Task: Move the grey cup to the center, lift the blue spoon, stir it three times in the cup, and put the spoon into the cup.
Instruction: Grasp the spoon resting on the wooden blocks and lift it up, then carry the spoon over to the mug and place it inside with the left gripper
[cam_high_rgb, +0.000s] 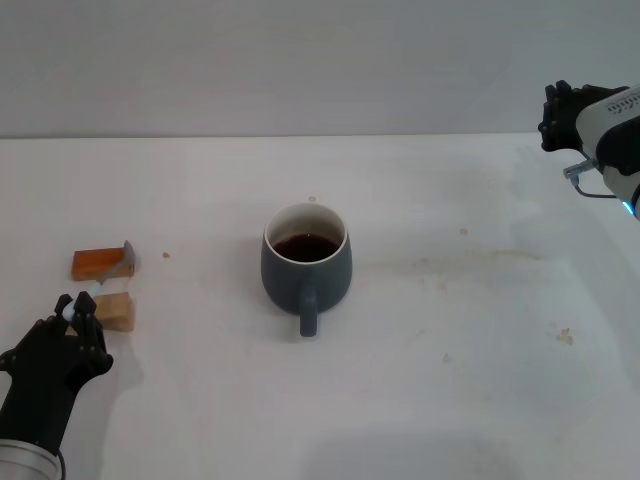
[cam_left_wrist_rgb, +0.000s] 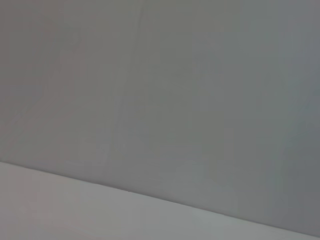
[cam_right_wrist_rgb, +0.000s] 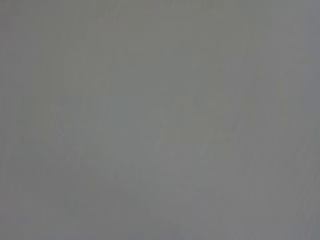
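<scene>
Left gripper (cam_high_rgb: 78, 312), at the table's (cam_high_rgb: 450, 400) near left edge: black fingers (cam_high_rgb: 88, 318) closed narrowly on the pale handle of the blue spoon (cam_high_rgb: 105, 280), whose metal bowl rests against the orange wooden block (cam_high_rgb: 97, 263); a second, paler block (cam_high_rgb: 116, 312) lies just beside the fingers. Wooden blocks: two. One grey cup (cam_high_rgb: 305, 263) stands at the table centre, handle toward the robot, holding dark liquid, with open table on every side. Right gripper (cam_high_rgb: 560, 115) is raised at the far right edge; its finger state cannot be told.
</scene>
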